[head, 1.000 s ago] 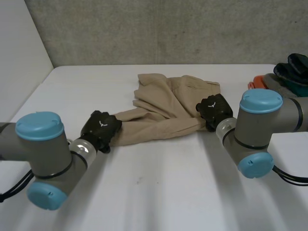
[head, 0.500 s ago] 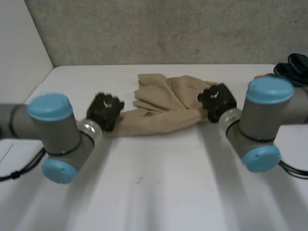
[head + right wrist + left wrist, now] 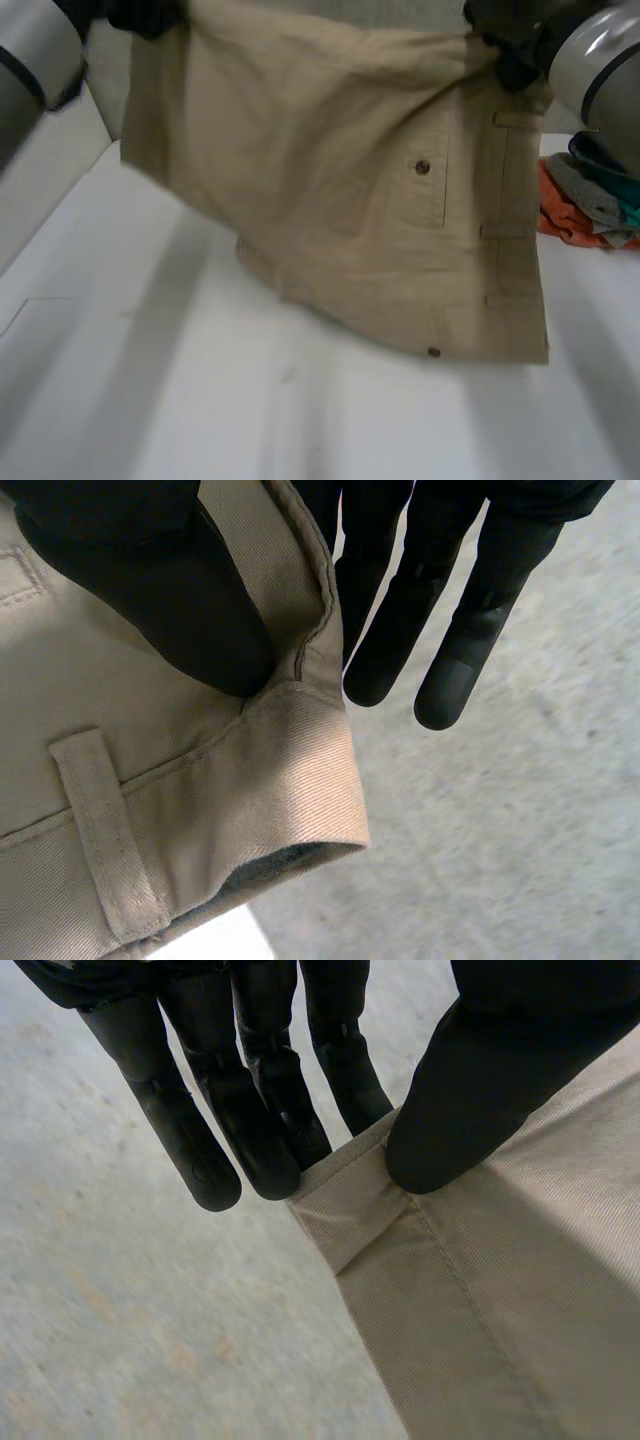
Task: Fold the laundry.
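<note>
Folding step: both hands are holding the garment up and spread wide, so this looks like the smoothing stage, with no fold laid yet.
White table (image 3: 120, 400): it is lying bare under the hanging cloth.
Khaki shorts (image 3: 330, 200): they are hanging as a sheet above the table's middle, the waistband (image 3: 280, 770) running down the side nearest the table's right edge; I cannot tell whether the lowest edge is touching the table.
Laundry pile (image 3: 590, 205): orange, grey and teal clothes are waiting at the table's right edge.
Left hand (image 3: 250, 1100): it is pinching a hem corner (image 3: 350, 1210) between thumb and straight fingers.
Right hand (image 3: 150, 580): it is pinching the waistband corner, thumb in front, straight fingers behind.
Next move: probably swinging the shorts up and back while keeping both pinches taut and level.
</note>
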